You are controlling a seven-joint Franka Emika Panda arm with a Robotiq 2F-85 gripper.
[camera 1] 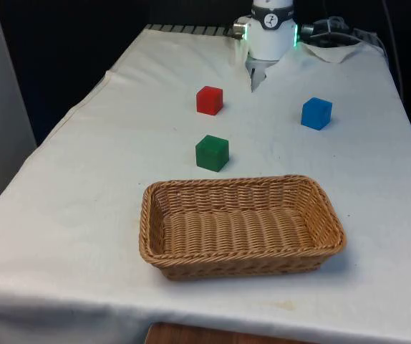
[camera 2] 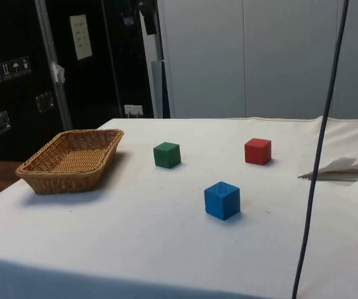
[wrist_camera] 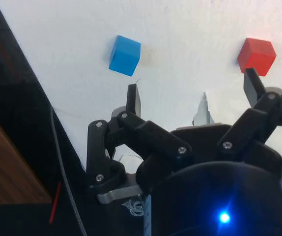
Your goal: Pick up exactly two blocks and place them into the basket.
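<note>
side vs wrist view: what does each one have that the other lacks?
Side view alone: the wicker basket, with nothing inside it, and the green block standing on the cloth between the basket and the red block.

Wrist view alone: the body of the gripper (the side view shows just its fingertips), fingers apart and holding nothing, high above the cloth.

Both: the blue block and the red block, each standing alone on the white cloth, well apart from one another. No block has been picked yet.
</note>
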